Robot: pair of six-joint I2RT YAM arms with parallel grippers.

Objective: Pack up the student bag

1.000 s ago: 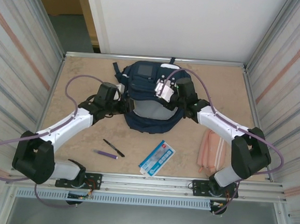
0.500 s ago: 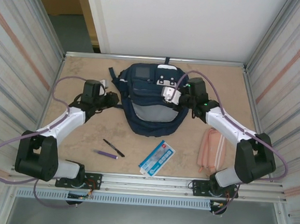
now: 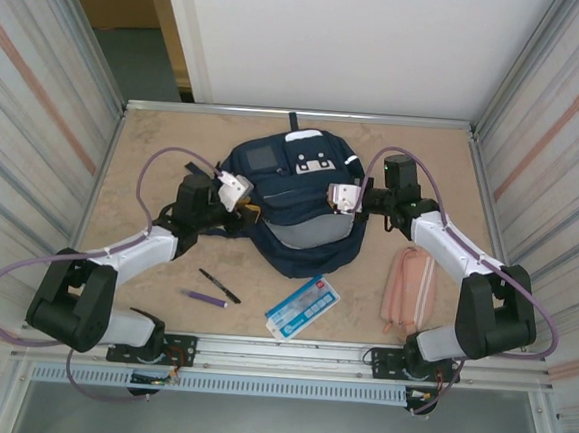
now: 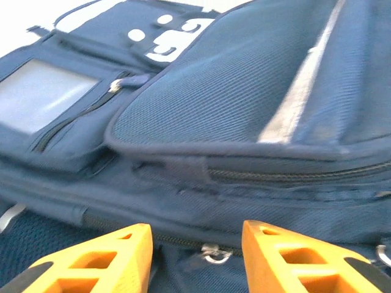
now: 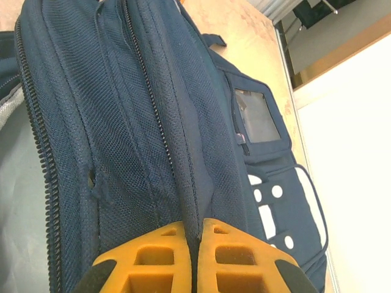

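The student bag (image 3: 290, 181), navy with a grey window panel and white patch, stands in the middle of the table with its grey lining showing at the near side. My left gripper (image 3: 248, 213) is at the bag's left side. In the left wrist view it (image 4: 197, 244) is open, its orange fingers (image 4: 110, 256) either side of a metal zipper ring (image 4: 212, 253) on the bag (image 4: 232, 104) without gripping it. My right gripper (image 3: 336, 202) is at the bag's right side, shut (image 5: 194, 227) on a fold of the bag's fabric (image 5: 134, 122) beside a zipper.
On the near part of the table lie a black pen (image 3: 219, 286), a purple marker (image 3: 207, 298) and a blue-and-white packet (image 3: 302, 306). A pink pencil case (image 3: 409, 291) lies at the right, close under my right arm. Corrugated walls close in both sides.
The left arm swung out to the left, then came back to the bag's left side. The right gripper moved right and a little nearer with the fabric, and the bag shifted and stands taller.
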